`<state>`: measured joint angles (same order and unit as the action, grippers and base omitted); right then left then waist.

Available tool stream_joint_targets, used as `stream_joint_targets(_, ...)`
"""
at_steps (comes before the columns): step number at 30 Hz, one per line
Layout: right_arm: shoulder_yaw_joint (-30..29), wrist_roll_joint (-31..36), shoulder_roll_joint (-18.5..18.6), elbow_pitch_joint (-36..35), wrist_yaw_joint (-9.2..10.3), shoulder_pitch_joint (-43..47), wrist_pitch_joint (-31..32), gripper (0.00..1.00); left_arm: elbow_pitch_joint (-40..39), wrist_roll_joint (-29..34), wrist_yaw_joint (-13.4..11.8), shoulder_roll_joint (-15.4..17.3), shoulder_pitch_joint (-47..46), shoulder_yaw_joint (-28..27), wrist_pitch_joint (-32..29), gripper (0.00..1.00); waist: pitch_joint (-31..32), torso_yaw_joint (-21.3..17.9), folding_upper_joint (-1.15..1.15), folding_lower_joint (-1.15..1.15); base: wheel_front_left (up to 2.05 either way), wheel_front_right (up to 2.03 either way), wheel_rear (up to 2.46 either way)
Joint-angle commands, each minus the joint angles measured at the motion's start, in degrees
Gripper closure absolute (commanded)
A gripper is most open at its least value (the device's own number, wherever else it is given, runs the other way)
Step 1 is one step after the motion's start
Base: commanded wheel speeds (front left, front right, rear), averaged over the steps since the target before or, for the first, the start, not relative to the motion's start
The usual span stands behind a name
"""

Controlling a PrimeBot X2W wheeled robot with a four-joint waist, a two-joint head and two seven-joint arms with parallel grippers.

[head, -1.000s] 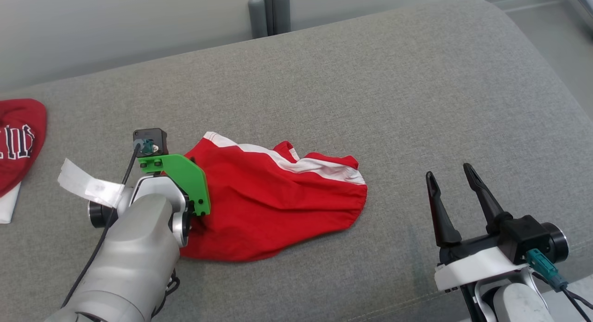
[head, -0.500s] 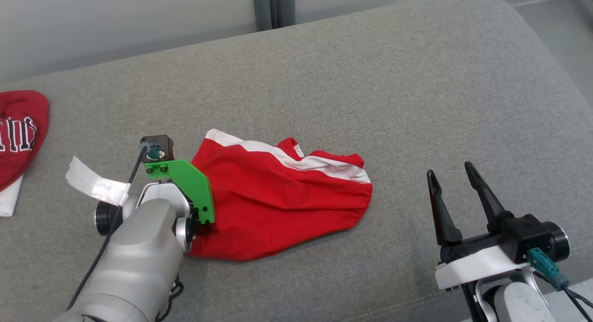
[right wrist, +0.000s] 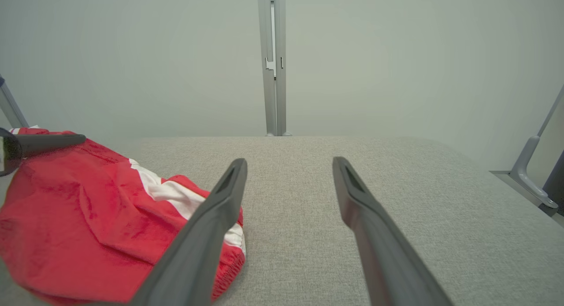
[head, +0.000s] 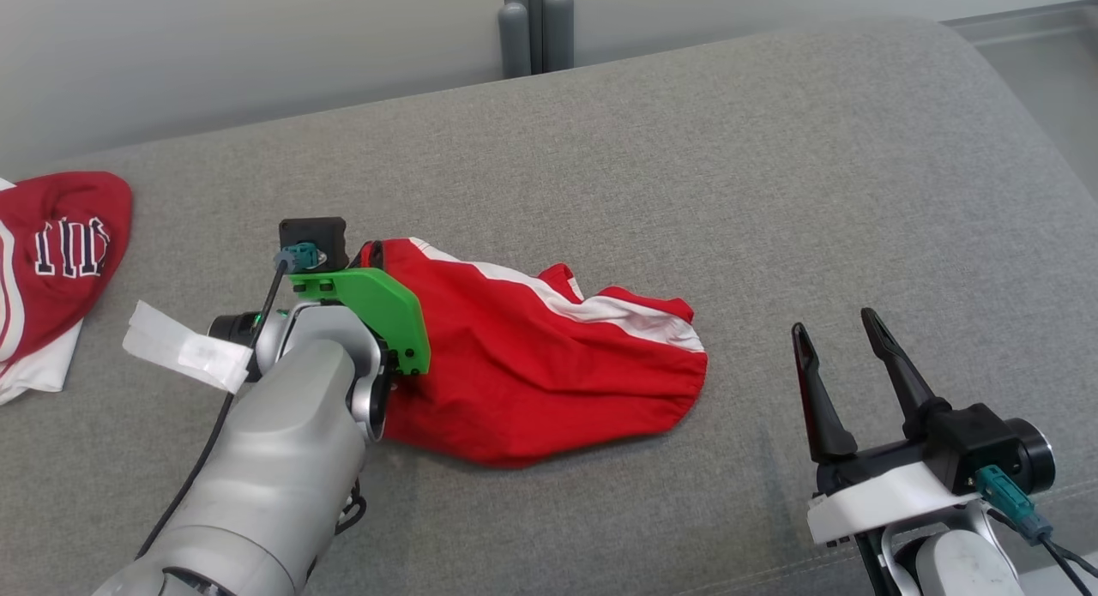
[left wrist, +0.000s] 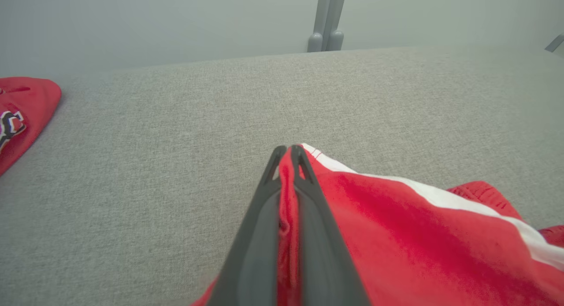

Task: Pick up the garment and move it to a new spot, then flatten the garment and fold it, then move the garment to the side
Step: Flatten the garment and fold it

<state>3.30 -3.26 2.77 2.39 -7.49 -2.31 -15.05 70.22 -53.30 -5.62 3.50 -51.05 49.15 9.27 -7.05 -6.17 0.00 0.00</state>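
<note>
The garment point(head: 549, 373) is a pair of red shorts with a white stripe, lying crumpled on the grey cushion point(head: 686, 150). My left gripper point(head: 371, 251) is at its left end, mostly behind a green plate. In the left wrist view the left gripper point(left wrist: 288, 149) is shut on a pinched fold of the garment point(left wrist: 396, 226). My right gripper point(head: 836, 330) stands open to the right of the garment, apart from it. In the right wrist view the right gripper point(right wrist: 288, 163) holds nothing, and the garment point(right wrist: 88, 200) lies to its left.
Another red cloth with printed letters point(head: 60, 253) lies at the cushion's far left, also seen in the left wrist view point(left wrist: 22, 108). Grey posts point(head: 536, 21) stand behind the cushion against a pale wall. The cushion's rounded edge drops off at the right.
My left gripper has shut on the garment's left edge and raised that edge a little. The head camera has shifted, moving the whole picture rightward. The right gripper stays open in place.
</note>
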Motion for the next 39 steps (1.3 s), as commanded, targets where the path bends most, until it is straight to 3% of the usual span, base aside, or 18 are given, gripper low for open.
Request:
stream_joint_targets(1, -0.03, 0.29, 0.21, 0.09, 0.0, 0.88, -0.18, 0.0, -0.66, 0.23, 0.45, -0.07, -0.51, -0.15, 1.31, 1.0, 0.49, 0.32, 0.0, 0.0, 0.0, 0.0, 0.0)
stream_joint_targets(8, -1.6, 0.24, 0.22, -0.35, 0.0, 2.37, -0.18, 0.0, -6.49, -0.26, 1.29, 1.15, 3.63, -2.68, 5.9, 1.0, 1.94, 1.74, 0.0, 0.0, 0.0, 0.0, 0.0)
stream_joint_targets(16, -2.61, -0.21, 0.21, -0.54, 0.0, 3.26, -0.18, 0.0, -26.03, 4.77, -4.21, 7.65, 17.53, -12.32, 5.89, 1.0, 2.29, 3.69, 0.0, 0.0, 0.0, 0.0, 0.0)
stream_joint_targets(22, -2.64, -0.24, 0.22, 0.01, 0.0, 3.13, -0.18, 0.0, -36.19, 6.57, -7.43, 9.84, 29.68, -15.95, 5.89, 1.0, 2.32, 4.48, 0.0, 0.0, 0.0, 0.0, 0.0)
stream_joint_targets(29, -2.11, -0.08, 0.22, 0.38, 0.0, 2.55, -0.18, 0.0, -39.8, 7.41, -9.49, 9.63, 36.56, -17.57, 5.9, 1.0, 2.32, 4.12, 0.0, 0.0, 0.0, 0.0, 0.0)
stream_joint_targets(39, -2.4, 0.27, 0.21, 0.73, 0.0, 3.42, -0.18, 0.0, -40.84, 8.66, -10.54, 9.11, 41.52, -18.51, 5.9, 1.0, 2.5, 3.36, 0.0, 0.0, 0.0, 0.0, 0.0)
